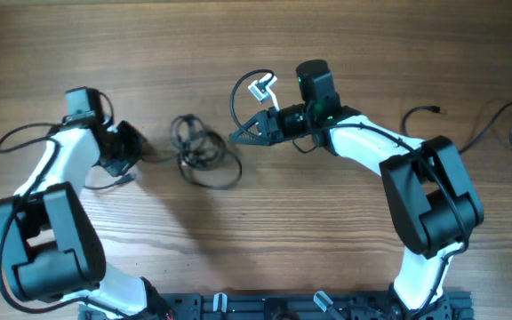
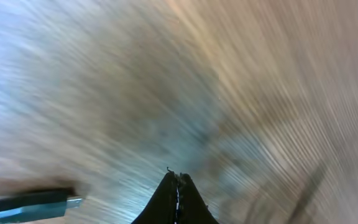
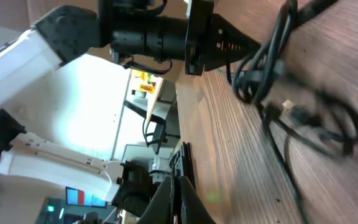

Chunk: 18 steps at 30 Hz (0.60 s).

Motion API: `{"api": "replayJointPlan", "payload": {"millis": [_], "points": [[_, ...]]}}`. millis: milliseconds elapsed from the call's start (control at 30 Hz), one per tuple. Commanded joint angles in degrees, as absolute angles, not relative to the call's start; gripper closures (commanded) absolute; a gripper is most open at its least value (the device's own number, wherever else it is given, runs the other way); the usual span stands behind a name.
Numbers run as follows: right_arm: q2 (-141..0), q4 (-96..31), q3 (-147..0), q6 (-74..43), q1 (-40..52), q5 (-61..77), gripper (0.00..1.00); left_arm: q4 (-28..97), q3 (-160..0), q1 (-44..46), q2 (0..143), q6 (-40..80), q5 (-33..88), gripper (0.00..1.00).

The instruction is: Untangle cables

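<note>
Left gripper [image 2: 177,180] & right gripper [image 1: 236,136] both pinched shut, nothing seen held; we shd open up, take cables [image 1: 204,153] by separate strands, pull gently

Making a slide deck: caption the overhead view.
Left gripper and right gripper, both shut, flank a knotted coil of cables on a wooden table.

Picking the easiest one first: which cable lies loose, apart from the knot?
The lone strand with its plug end at the overhead view's far right; the rest are bunched in the coil at the middle.
</note>
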<state>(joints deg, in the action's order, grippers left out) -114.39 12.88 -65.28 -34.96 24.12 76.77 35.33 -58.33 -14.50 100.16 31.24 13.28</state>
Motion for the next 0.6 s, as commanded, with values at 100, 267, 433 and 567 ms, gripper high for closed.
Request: {"api": "replayJointPlan", "payload": {"millis": [100,267,433,567], "points": [[-112.7,5.3,-66.1,-30.2,25.7,68.6,0.95,31.2,-56.1,-12.0,100.3,30.0,20.2,0.86],[-112.7,-0.8,-66.1,-30.9,30.9,48.4,0.94,28.7,-56.2,-5.3,100.3,21.0,23.2,0.33],[-114.2,-2.7,-66.1,-32.2,34.3,36.8,0.94,28.5,-56.4,-5.0,94.8,15.4,26.1,0.39],[-116.2,-0.9,-66.1,-34.9,34.3,33.2,0.94,25.3,-56.4,-5.9,91.7,26.1,21.3,0.40]]}}
